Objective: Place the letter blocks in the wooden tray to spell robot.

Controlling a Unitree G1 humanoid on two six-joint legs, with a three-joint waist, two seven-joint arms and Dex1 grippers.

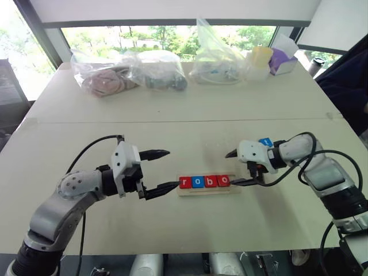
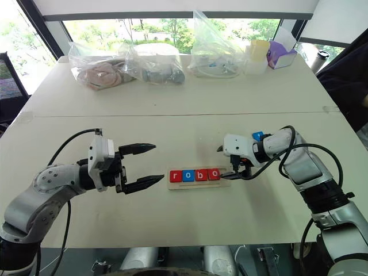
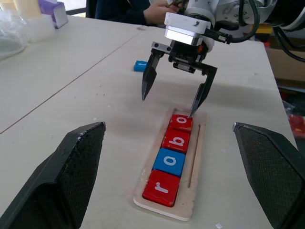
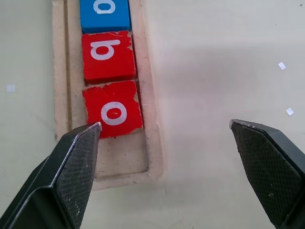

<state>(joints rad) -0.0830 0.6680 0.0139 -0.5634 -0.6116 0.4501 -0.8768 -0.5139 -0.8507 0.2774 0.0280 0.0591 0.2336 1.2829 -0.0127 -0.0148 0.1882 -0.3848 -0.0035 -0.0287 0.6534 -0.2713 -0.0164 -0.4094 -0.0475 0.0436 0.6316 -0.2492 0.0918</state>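
- Fingers first: our left gripper (image 1: 159, 172) has its two black fingers spread wide, with nothing between them. It hangs just to the 9 o'clock side of the wooden tray (image 1: 208, 190), not touching it.
- Next comes the wooden tray. It is a long, thin frame of pale wood with a low rim, lying flat on the white table (image 1: 172, 109).
- Four letter blocks sit in it in a row. From our left they are a red r (image 1: 184, 182), a blue o (image 1: 198, 182), a red b (image 1: 211, 181) and a red o (image 1: 223, 181).
- They are small flat squares with white letters. The red o has a chipped edge.
- One space is empty at the 3 o'clock end of the tray.
- Our right gripper (image 1: 235, 169) is over that end. Its fingers are spread wide and hold nothing. One fingertip is right by the red o; we cannot tell if it touches.
- The last block, a blue one (image 3: 140, 66), lies flat on the table behind our right arm, at about 2 o'clock from the tray. We think it is the t.
- We think the blocks are light, hard and a bit smooth. They will not bend or squash.
- We should pinch the blue block on two opposite side edges, and squeeze gently so it does not pop out.
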